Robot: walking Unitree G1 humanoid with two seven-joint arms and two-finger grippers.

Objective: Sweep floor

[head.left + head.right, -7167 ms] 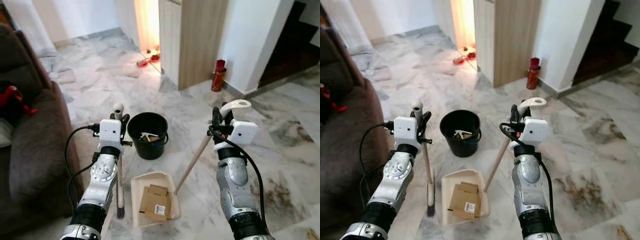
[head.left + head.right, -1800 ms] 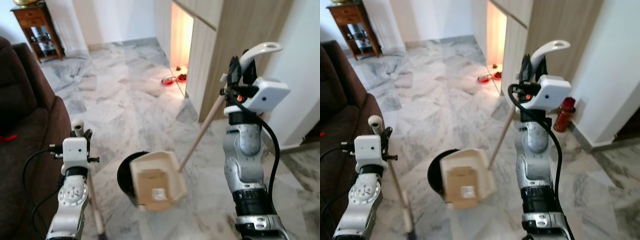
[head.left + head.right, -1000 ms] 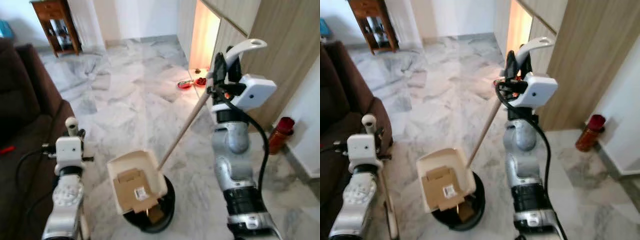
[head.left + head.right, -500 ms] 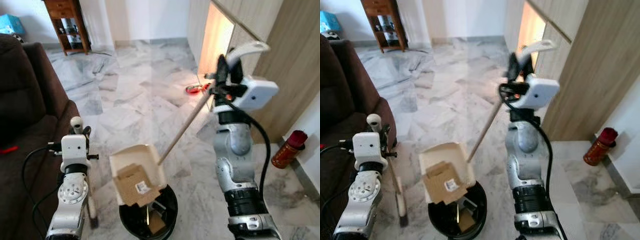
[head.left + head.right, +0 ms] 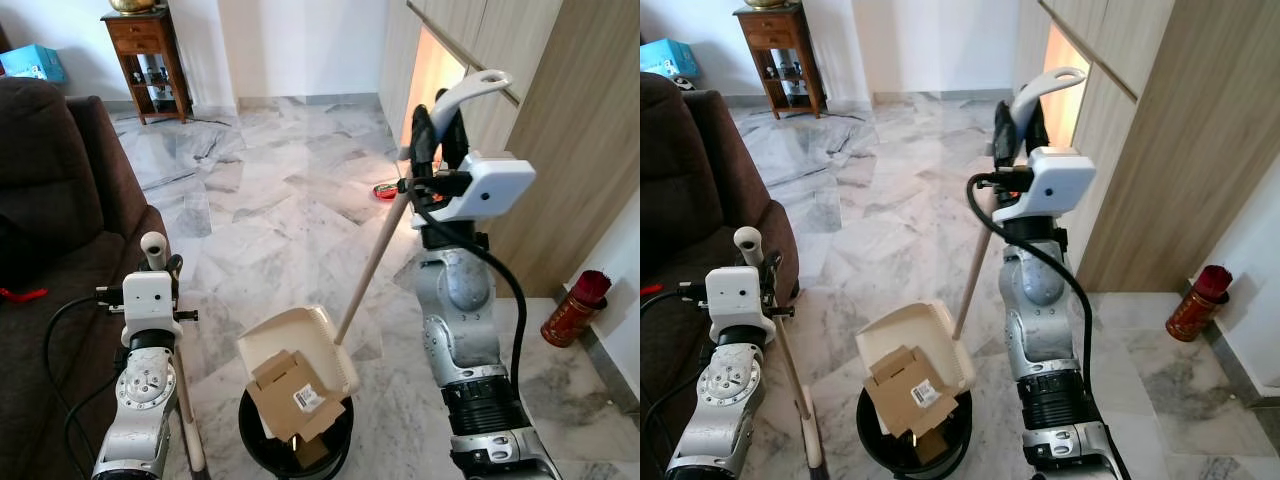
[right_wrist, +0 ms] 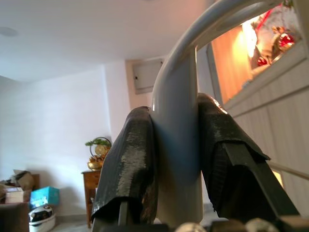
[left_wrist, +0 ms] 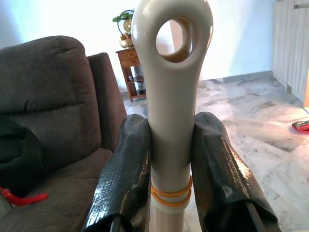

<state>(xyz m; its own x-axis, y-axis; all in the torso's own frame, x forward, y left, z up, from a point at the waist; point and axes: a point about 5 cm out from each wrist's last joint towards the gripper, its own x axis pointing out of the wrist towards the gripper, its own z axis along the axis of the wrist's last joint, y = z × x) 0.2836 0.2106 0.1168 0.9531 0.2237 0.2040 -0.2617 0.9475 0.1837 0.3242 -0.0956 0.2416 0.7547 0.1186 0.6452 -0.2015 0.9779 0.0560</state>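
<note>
Right gripper (image 5: 437,128) jaws clamped on dustpan (image 5: 300,352) handle, cardboard (image 5: 294,396) tipping into black bucket (image 5: 252,434); left gripper (image 7: 171,159) jaws grip broom (image 5: 153,243).

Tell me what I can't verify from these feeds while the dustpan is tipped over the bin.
- Inside of the black round bucket: the cream plastic dustpan and brown cardboard piece cover it in both eye views.
- Floor beneath the robot: out of frame.
- Right gripper: the right wrist view faces the ceiling.
</note>
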